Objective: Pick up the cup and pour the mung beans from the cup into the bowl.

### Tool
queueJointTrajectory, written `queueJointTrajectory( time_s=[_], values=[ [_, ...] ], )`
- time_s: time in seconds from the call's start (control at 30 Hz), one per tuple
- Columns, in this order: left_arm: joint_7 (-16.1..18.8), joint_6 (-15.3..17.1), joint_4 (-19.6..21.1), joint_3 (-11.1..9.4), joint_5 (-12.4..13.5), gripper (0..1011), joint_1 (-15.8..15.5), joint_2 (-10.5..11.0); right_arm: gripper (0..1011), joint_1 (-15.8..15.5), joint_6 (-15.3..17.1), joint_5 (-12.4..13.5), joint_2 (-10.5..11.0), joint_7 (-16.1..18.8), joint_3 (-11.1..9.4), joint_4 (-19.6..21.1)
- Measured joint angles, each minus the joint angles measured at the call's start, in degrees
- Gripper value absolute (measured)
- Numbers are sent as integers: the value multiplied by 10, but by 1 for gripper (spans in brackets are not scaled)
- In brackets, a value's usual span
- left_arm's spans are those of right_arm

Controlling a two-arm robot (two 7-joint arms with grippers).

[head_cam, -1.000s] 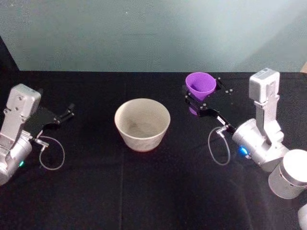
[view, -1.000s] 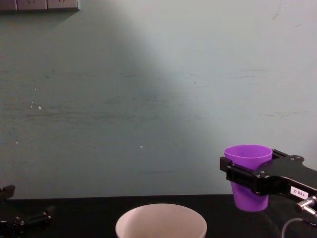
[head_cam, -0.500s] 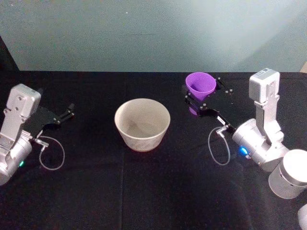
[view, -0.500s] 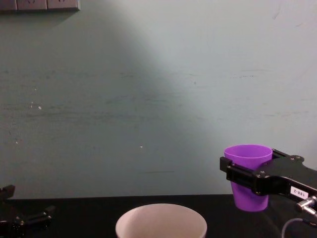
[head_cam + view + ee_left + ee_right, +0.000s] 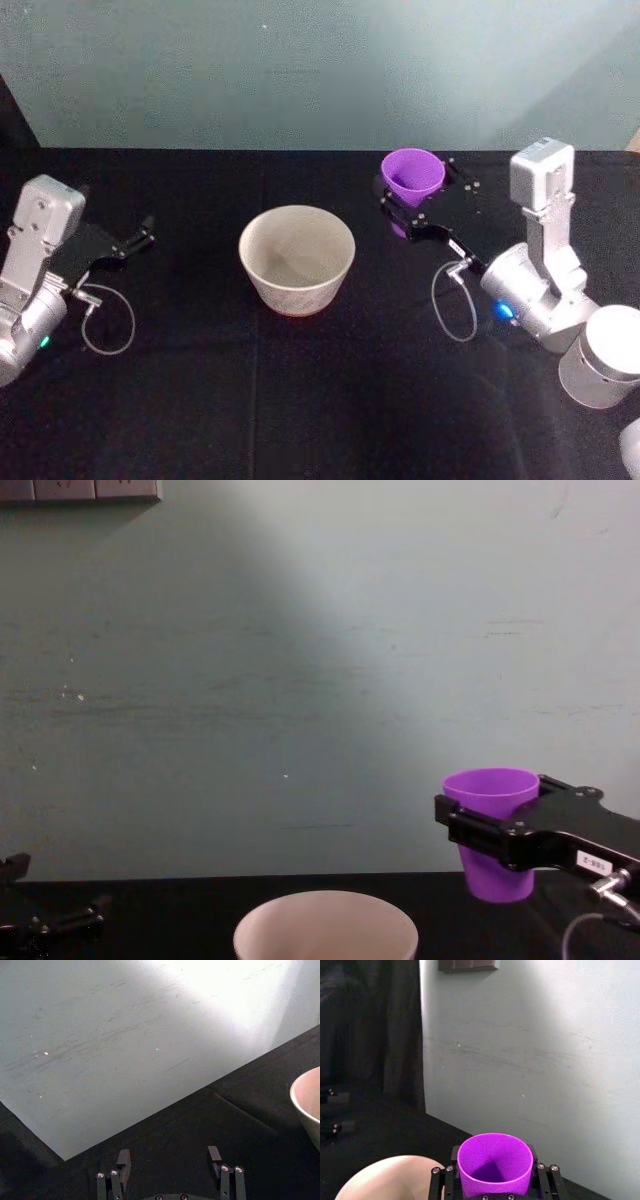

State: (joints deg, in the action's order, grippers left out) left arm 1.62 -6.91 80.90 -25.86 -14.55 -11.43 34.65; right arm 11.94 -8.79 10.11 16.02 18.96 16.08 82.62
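1. Overhead, the right gripper clasps the upright cup to the right of the bowl; both have edged bowlward since earlier. The left gripper sits parked far left.
2. Left wrist: its fingers are spread wide and hold nothing.
3. Right wrist: the jaws pinch the cup's sides.
4. Chest: the right gripper's white label is too small to read.

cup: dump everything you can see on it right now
The cup is a small bright purple tumbler, smooth plastic by its look, tapered toward the base, with no handle. It is upright, mouth up, and its inside looks plain purple in the right wrist view. The right hand is shut on it, black fingers clamping its wall just below the rim. It is to the right of the bowl, apart from it. Its base is lifted off the table.
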Motion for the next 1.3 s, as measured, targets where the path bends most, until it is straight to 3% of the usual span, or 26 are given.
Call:
queueJointTrajectory(
  time_s=[0.43, 0.63, 0.67, 0.83, 0.87, 1.3],
  values=[
    [0, 0, 0, 0, 0, 1000, 0, 0, 754, 36, 31, -70, 14, 2, 37, 3],
    [0, 0, 0, 0, 0, 1000, 0, 0, 754, 58, 56, -127, 18, -3, 66, 4],
    [0, 0, 0, 0, 0, 1000, 0, 0, 754, 58, 56, -127, 18, -3, 66, 4],
    [0, 0, 0, 0, 0, 1000, 0, 0, 754, 73, 81, -183, 21, -11, 91, 8],
    [0, 0, 0, 0, 0, 1000, 0, 0, 754, 73, 81, -183, 21, -11, 91, 8],
    [0, 0, 0, 0, 0, 1000, 0, 0, 754, 92, 110, -295, 30, -18, 129, 18]
  ],
)
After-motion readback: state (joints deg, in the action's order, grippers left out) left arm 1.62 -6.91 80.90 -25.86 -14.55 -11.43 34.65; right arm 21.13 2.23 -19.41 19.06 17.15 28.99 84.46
